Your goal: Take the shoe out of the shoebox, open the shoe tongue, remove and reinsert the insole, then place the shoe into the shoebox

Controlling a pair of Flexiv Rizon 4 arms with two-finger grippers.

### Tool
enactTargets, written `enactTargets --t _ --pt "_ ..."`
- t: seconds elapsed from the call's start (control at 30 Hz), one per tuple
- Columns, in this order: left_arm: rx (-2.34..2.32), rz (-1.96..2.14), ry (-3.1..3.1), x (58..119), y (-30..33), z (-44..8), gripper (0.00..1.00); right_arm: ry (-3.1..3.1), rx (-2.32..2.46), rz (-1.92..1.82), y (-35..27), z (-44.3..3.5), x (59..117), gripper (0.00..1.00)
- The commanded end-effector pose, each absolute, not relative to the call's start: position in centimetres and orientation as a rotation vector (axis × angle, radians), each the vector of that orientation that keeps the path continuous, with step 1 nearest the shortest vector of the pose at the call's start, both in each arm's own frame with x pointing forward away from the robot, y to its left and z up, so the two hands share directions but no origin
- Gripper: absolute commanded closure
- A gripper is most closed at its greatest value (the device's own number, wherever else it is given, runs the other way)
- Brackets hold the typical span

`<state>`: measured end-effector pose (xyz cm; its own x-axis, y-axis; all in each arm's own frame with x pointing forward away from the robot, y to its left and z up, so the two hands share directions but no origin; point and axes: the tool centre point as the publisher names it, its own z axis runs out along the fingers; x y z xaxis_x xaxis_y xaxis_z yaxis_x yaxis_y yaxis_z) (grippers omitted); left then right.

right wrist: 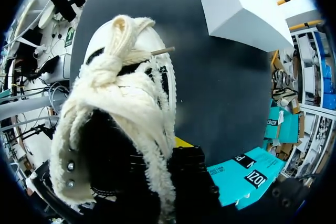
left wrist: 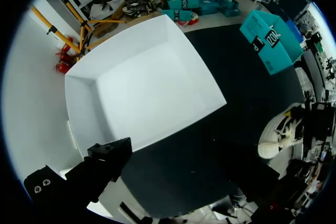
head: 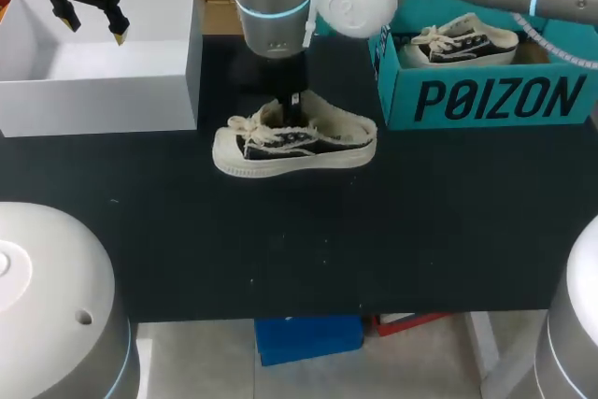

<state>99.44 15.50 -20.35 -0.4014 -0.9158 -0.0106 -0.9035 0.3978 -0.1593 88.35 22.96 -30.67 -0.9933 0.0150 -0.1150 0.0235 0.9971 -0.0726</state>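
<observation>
A cream and black low sneaker [head: 294, 145] is held in the air over the middle of the black table [head: 280, 249], toe to the left, with frayed edges and cream laces. My right gripper [head: 291, 102] comes down at the shoe's opening, shut on its far upper edge. In the right wrist view the shoe [right wrist: 121, 108] fills the picture and one yellow fingertip [right wrist: 182, 142] shows outside its frayed edge. My left gripper [head: 93, 30] hangs open over the white box [head: 103, 91], holding nothing. The teal shoebox [head: 486, 95] stands at the right.
A second sneaker [head: 462, 44] lies inside the teal shoebox. The white box [left wrist: 142, 87] is open and bare inside; one black finger [left wrist: 107, 157] of my left gripper shows before it. From there the shoe [left wrist: 281, 135] and teal box [left wrist: 270, 40] lie farther off.
</observation>
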Motion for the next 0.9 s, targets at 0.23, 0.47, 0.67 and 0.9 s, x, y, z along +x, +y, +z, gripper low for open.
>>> enactTargets --t 0.23,0.47,0.67,0.9 --pt "-1.661 -0.193 2.544 99.3 15.5 -20.3 0.0 3.033 -0.024 -0.062 25.4 -36.1 88.4 1.0" --pt "-1.661 -0.193 2.544 99.3 15.5 -20.3 0.0 3.036 -0.057 -0.039 26.1 -38.1 88.9 1.0" --pt "-1.661 -0.193 2.544 99.3 15.5 -20.3 0.0 3.055 -0.047 -0.05 26.2 -39.4 89.0 1.0" --pt "-1.661 -0.193 2.544 99.3 15.5 -20.3 0.0 3.076 0.007 -0.016 26.7 -40.7 88.9 0.87"
